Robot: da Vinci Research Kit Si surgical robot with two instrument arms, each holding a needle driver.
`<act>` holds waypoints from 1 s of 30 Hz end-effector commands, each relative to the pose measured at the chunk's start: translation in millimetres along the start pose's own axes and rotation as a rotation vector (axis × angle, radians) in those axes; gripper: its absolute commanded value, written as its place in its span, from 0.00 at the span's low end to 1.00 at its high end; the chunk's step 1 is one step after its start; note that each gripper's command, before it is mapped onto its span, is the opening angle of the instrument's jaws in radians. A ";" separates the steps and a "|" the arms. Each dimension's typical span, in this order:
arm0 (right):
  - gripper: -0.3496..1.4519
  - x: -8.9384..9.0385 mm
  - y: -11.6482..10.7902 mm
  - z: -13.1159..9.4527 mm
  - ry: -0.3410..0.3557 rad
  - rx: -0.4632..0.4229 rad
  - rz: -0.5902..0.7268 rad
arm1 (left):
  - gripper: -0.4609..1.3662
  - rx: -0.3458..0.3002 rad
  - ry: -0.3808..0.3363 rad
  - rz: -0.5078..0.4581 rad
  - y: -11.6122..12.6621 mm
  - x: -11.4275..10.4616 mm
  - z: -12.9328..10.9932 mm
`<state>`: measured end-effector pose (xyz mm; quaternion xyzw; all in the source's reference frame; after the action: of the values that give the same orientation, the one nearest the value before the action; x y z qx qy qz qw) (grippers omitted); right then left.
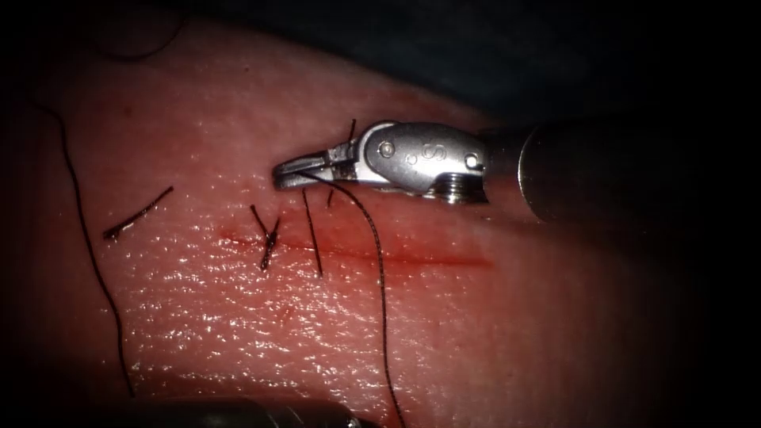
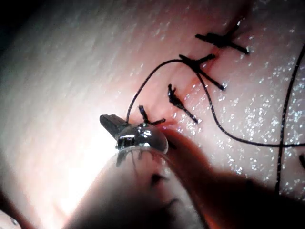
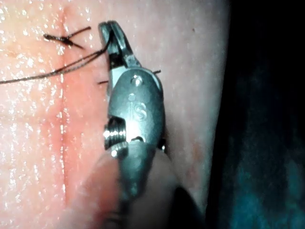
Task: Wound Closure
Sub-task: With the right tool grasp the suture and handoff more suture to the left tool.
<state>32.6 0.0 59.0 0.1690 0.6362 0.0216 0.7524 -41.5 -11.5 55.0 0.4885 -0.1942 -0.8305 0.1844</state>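
Gripping the thin dark suture thread (image 1: 379, 261) in closed fingers, the right silver needle driver (image 1: 295, 173) hovers just above the reddened cut (image 1: 412, 255) in the pink pork tissue (image 1: 238, 317), likely keeping tension; no needle seen.

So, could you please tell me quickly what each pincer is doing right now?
Right pincer: closed on the thread, just above the cut in the tissue.
Left pincer: at the picture's bottom edge; cannot be told.
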 end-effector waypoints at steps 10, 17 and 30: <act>0.00 0.2 -0.5 -1.4 -0.009 -0.029 0.001 | 0.06 0.060 -0.101 -0.037 -2.7 -2.3 -8.8; 0.00 0.3 -1.4 -2.0 -0.010 -0.029 0.005 | 0.06 0.161 -0.172 -0.067 -5.0 -4.9 -15.1; 0.00 1.6 -5.7 -3.4 -0.021 -0.046 0.054 | 0.06 0.231 -0.282 -0.093 -7.1 -9.3 -19.9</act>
<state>28.6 -4.5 55.1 0.1692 0.6225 0.0558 0.7621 -20.4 -3.4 49.4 0.3935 -0.2923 -0.8696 0.0596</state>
